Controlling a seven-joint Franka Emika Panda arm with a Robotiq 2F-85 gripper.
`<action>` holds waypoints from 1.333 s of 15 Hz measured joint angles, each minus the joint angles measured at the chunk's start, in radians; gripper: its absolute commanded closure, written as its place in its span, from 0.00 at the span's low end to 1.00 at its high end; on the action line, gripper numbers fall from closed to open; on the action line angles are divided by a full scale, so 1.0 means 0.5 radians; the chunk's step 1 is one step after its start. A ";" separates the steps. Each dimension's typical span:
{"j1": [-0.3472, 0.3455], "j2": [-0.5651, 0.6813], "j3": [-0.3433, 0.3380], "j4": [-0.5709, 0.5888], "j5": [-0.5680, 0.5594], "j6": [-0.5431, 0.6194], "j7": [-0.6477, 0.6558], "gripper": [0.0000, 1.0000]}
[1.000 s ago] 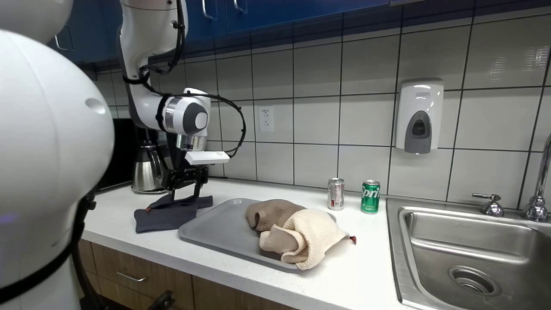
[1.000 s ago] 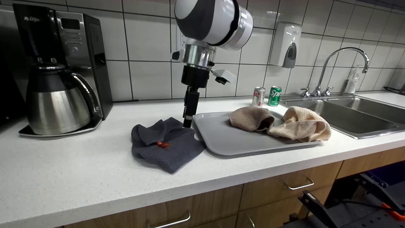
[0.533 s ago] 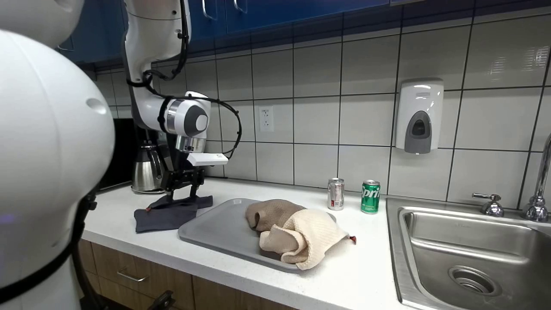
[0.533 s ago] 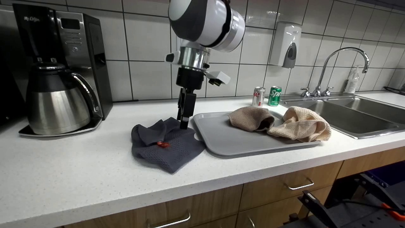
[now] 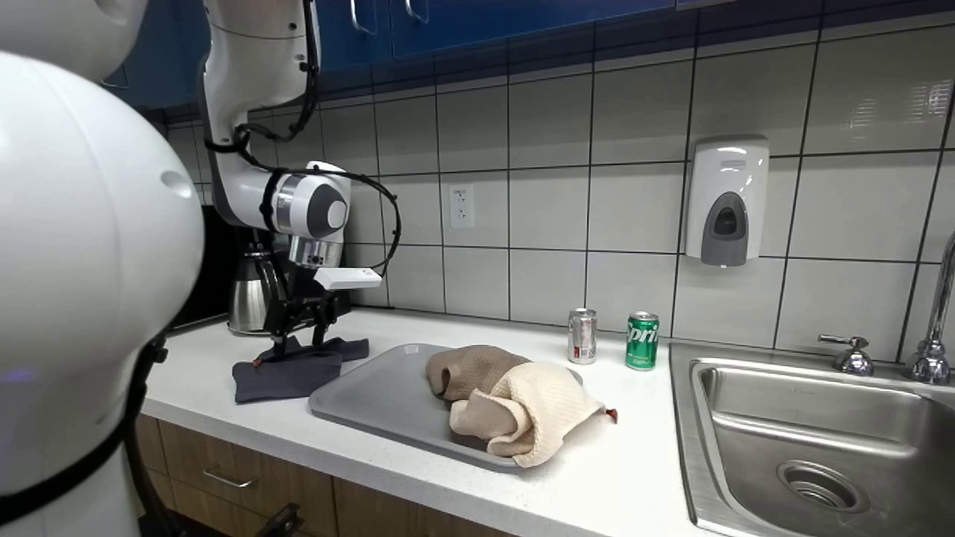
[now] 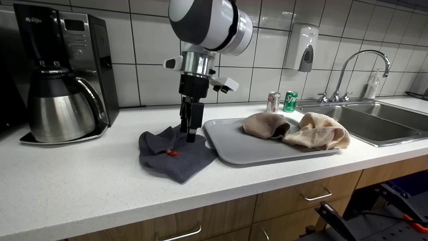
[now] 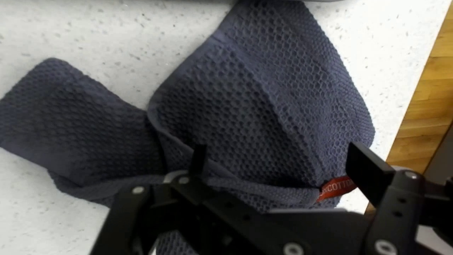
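while the hand is being held spread apart over the dark cloth on the surface beside the tray, the cloth is being partly hidden, any contact being obscured.

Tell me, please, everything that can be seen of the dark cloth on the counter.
The dark blue-grey cloth has a honeycomb-like texture, hemmed-looking edges and a red tag with pale lettering. It looks soft and lies rumpled, partly folded over itself, on the speckled white counter, close beside the grey tray. The open gripper stands over it; whether they touch, I cannot tell.
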 measured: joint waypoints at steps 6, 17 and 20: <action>0.049 0.082 0.000 0.008 -0.047 -0.001 -0.003 0.00; 0.057 0.144 -0.001 0.053 -0.086 0.002 -0.003 0.00; 0.057 0.144 -0.001 0.054 -0.086 0.002 -0.003 0.00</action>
